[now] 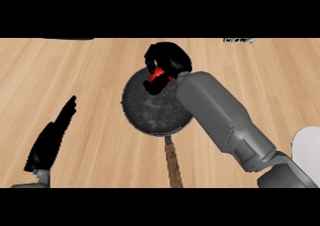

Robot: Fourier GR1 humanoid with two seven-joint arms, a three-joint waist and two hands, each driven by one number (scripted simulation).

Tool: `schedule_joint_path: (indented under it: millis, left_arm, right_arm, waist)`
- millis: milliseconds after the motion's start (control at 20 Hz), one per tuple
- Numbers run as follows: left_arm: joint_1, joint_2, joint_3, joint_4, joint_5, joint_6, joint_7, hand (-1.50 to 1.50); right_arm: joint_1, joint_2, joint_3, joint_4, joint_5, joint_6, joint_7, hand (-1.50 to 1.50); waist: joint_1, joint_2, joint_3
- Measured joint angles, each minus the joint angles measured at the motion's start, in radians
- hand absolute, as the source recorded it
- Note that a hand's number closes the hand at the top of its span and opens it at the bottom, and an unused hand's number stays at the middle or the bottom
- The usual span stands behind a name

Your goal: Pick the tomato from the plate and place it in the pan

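Looking steeply down at the wooden table (pixel 71 66), I see my right hand (pixel 167 59) curled round the red tomato (pixel 157 75), which shows only as a sliver between the black fingers. The hand hangs over the far rim of the dark pan (pixel 146 110), so the pan's middle lies just toward me from the tomato. The pan's wooden handle (pixel 173 161) points at the lower edge of the view, giving its long axis as near to far. My grey right forearm (pixel 217 119) slants in from lower right, crossing the pan's right side. The white plate (pixel 312 148) sits at the right edge, well apart from the pan. My left hand (pixel 51 139) rests at the left, fingers straight and pressed together. I judge that a short pull inward and down comes next.
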Motion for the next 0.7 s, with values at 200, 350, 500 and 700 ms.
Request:
schedule_joint_path:
  millis: [200,350,500,700]
  left_arm:
    - [-0.014,-0.003,-0.016,0.001,-0.005,-0.011,-0.002,0.0]
    - [-0.017,-0.009,-0.03,-0.003,-0.012,-0.015,-0.002,0.0]
    - [-0.034,-0.013,-0.036,0.012,-0.016,-0.017,-0.006,0.0]
    - [-0.045,-0.015,-0.039,0.012,-0.018,-0.02,0.002,0.0]
  right_arm:
    - [0.008,0.012,0.063,0.071,-0.05,0.03,-0.013,1.5]
    - [0.04,0.016,0.038,0.098,-0.162,0.078,0.029,-1.5]
    - [0.068,0.018,0.021,0.116,-0.265,0.101,0.039,-1.5]
    - [0.099,0.019,0.003,0.09,-0.396,0.053,-0.005,-1.5]
  waist:
    - [0.03,0.007,0.0]
    - [0.051,0.011,0.0]
    - [0.062,0.015,0.001]
    - [0.068,0.014,0.002]
